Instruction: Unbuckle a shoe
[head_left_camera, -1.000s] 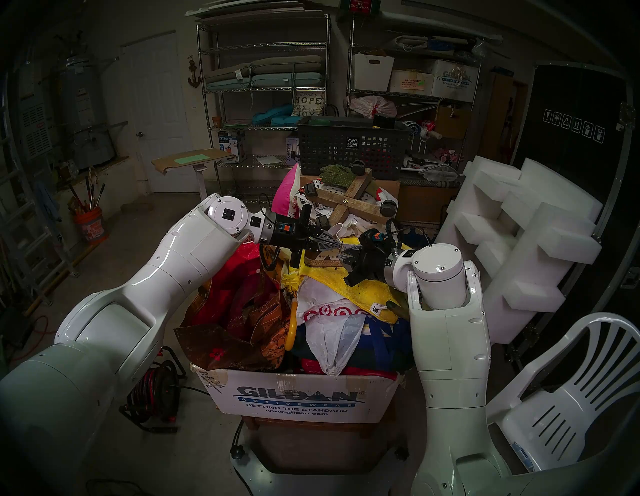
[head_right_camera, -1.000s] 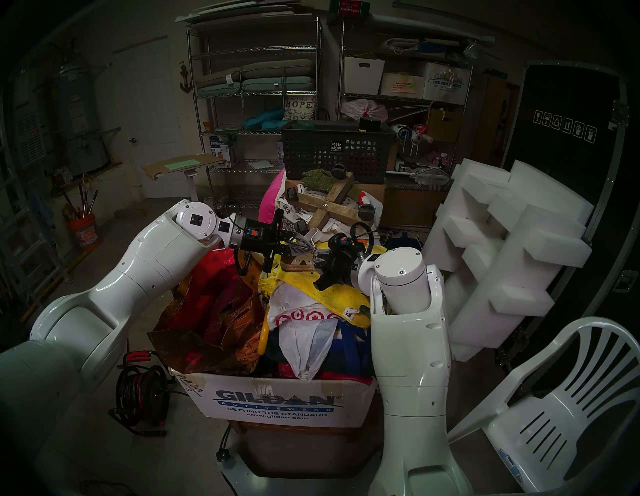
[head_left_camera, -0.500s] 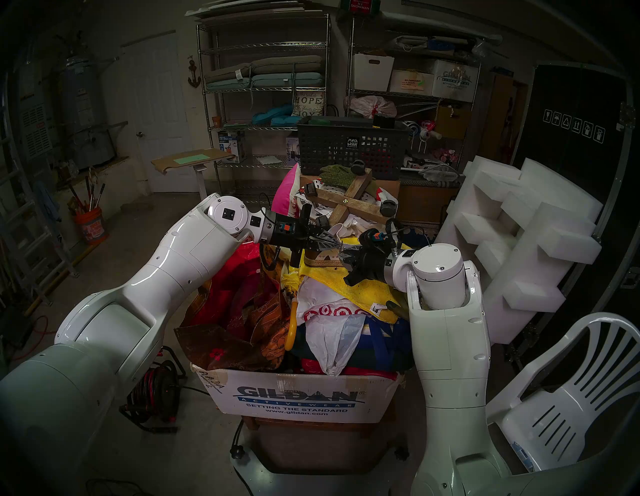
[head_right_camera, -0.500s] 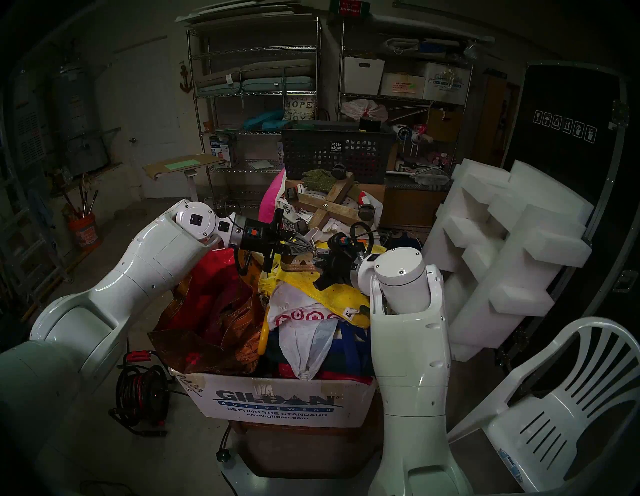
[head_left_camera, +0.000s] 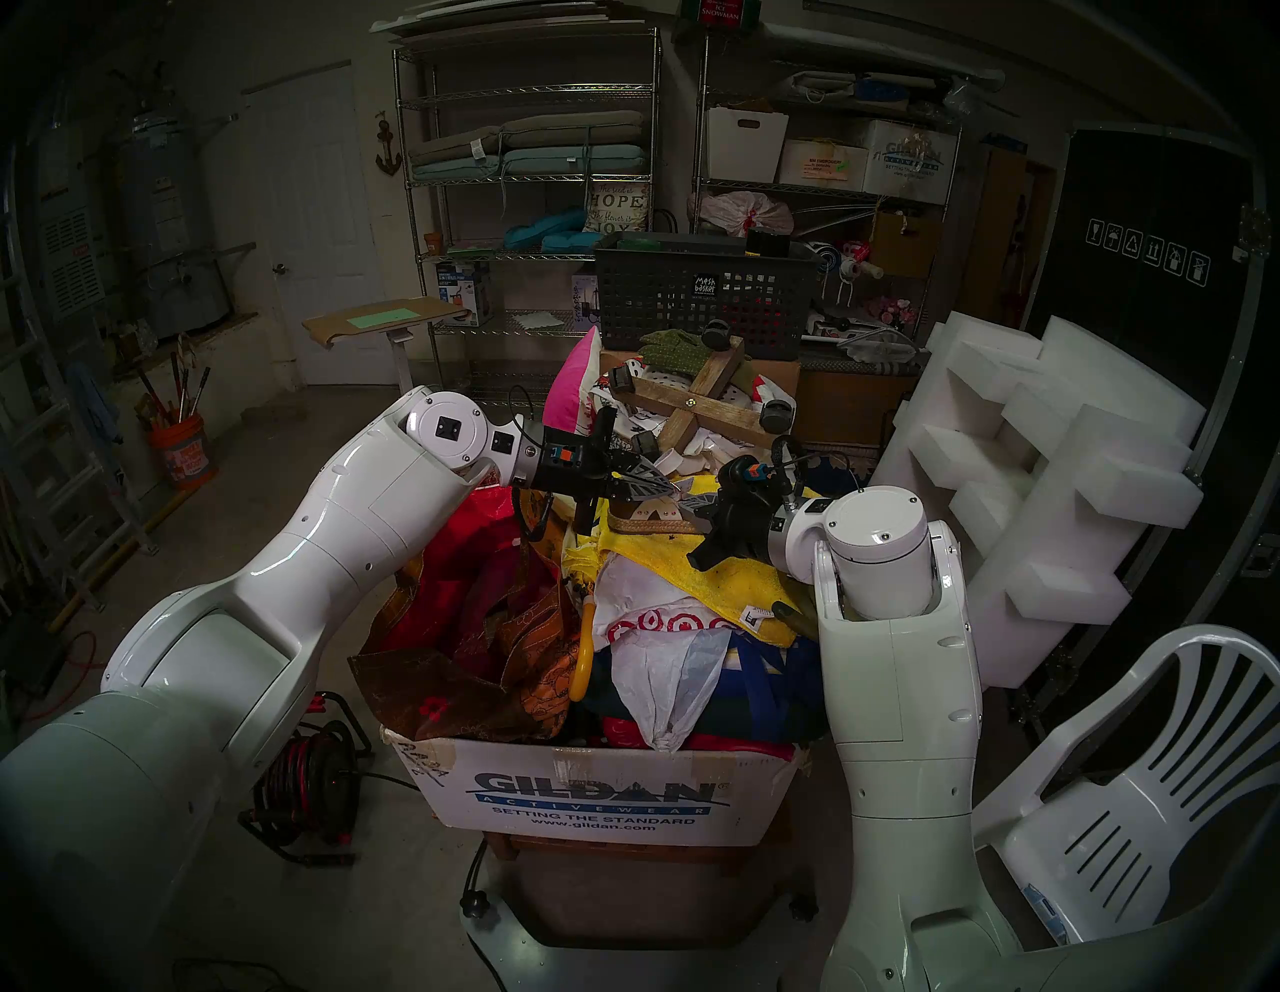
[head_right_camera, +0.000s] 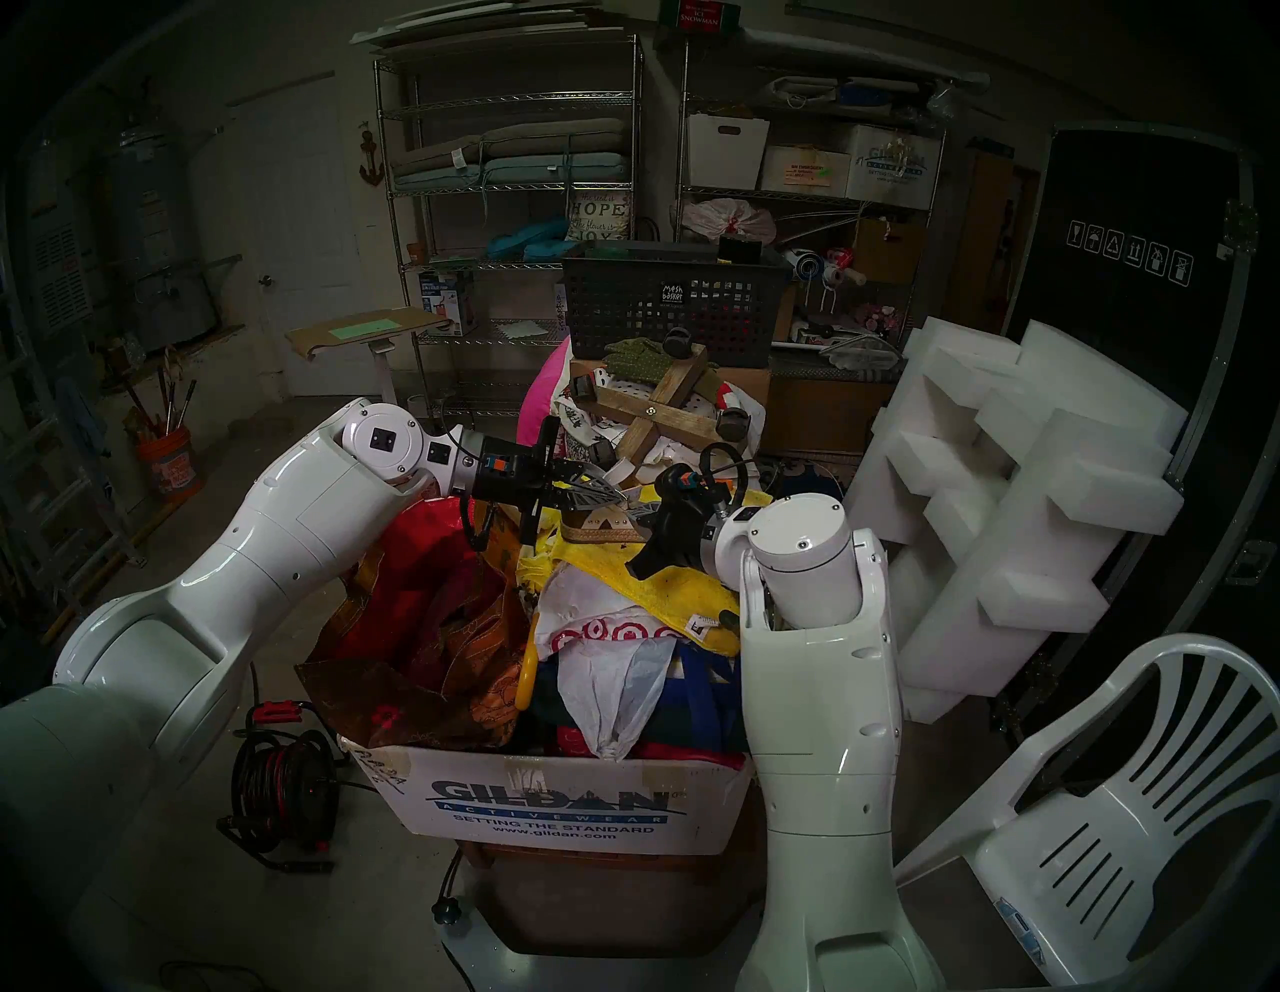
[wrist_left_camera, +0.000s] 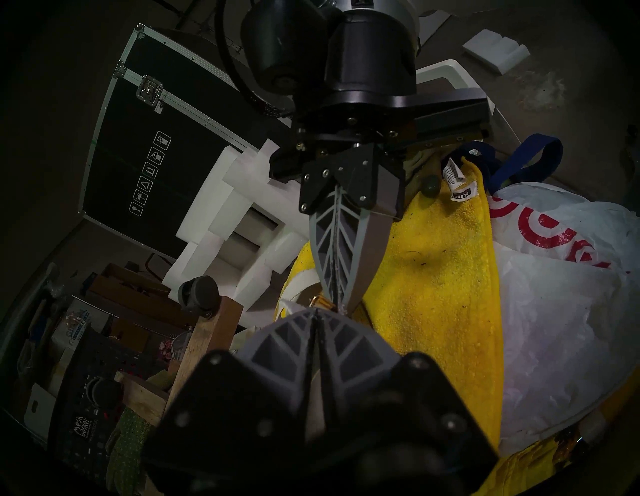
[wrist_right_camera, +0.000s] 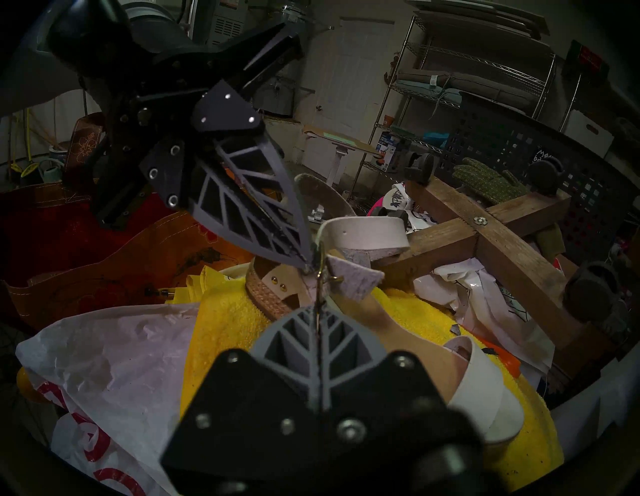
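The shoe (head_left_camera: 647, 521), a cream strappy sandal with a jute-wrapped sole, lies on a yellow towel (head_left_camera: 734, 575) on top of the piled box. Its tan footbed (wrist_right_camera: 398, 318), wide toe band (wrist_right_camera: 485, 391) and ankle strap (wrist_right_camera: 367, 232) show in the right wrist view. My left gripper (head_left_camera: 670, 488) is shut, pinching the strap right beside the small metal buckle (wrist_right_camera: 323, 270). My right gripper (wrist_right_camera: 317, 311) faces it tip to tip, closing on the buckle's edge. In the left wrist view my left gripper (wrist_left_camera: 317, 311) meets the right gripper (wrist_left_camera: 341, 304) over the buckle (wrist_left_camera: 318, 302).
The Gildan cardboard box (head_left_camera: 602, 796) is heaped with bags, among them a white Target bag (head_left_camera: 651, 623). Just behind the shoe lie a wooden cross with casters (head_left_camera: 699, 409), green gloves (wrist_right_camera: 491, 180) and a black basket (head_left_camera: 699, 291). White foam blocks (head_left_camera: 1039, 485) and a plastic chair (head_left_camera: 1143, 796) stand at the right.
My right gripper is closing, staying in place at the left gripper's tip. The left arm has drawn slightly back to the left, staying shut on the strap.
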